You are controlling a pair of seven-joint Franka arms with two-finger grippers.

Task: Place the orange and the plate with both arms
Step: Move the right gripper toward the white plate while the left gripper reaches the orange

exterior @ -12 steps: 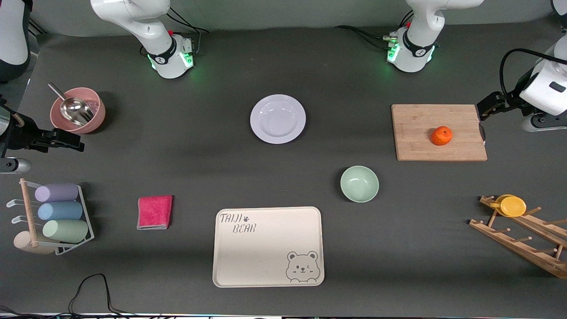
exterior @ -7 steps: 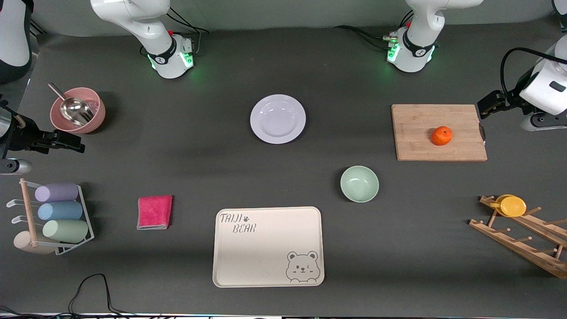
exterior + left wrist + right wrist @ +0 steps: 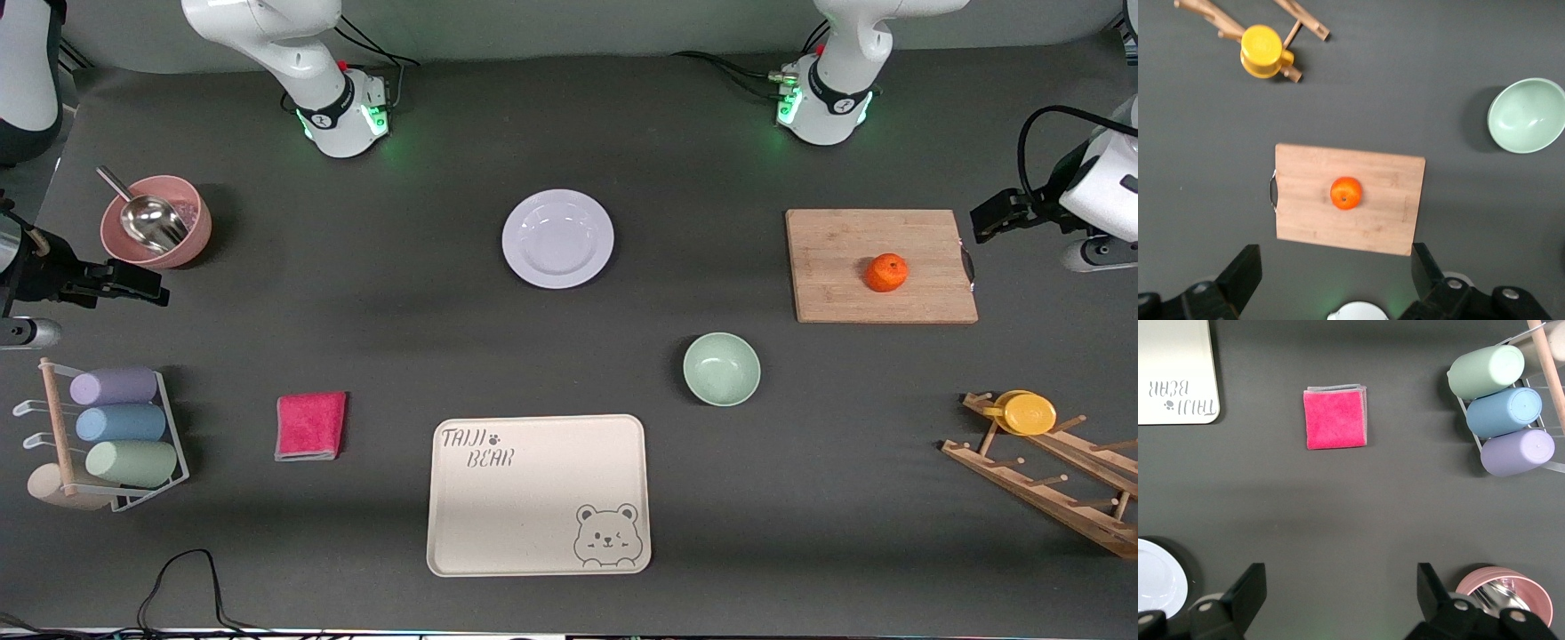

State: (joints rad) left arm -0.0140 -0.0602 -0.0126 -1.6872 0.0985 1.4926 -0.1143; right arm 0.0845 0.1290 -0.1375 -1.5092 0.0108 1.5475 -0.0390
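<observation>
On the cutting board (image 3: pixel 880 265), toward the left arm's end of the table, the orange (image 3: pixel 886 272) sits untouched, and the plate (image 3: pixel 557 238) lies bare on the mat near the middle, between the two bases and well apart from the board. Neither has been picked up, so the task looks to be at its very start: the approach. Both arms hang high at their own ends of the table. The left gripper (image 3: pixel 1335 280) has its jaws spread wide, and its wrist view looks straight down on the orange; the right gripper (image 3: pixel 1341 600) is just as wide, over bare mat between the pink bowl (image 3: pixel 1505 593) and the plate's edge (the red cloth (image 3: pixel 1335 417) shows farther off). Next, I judge, the left gripper must descend over the orange and the right must shift to the plate's rim.
</observation>
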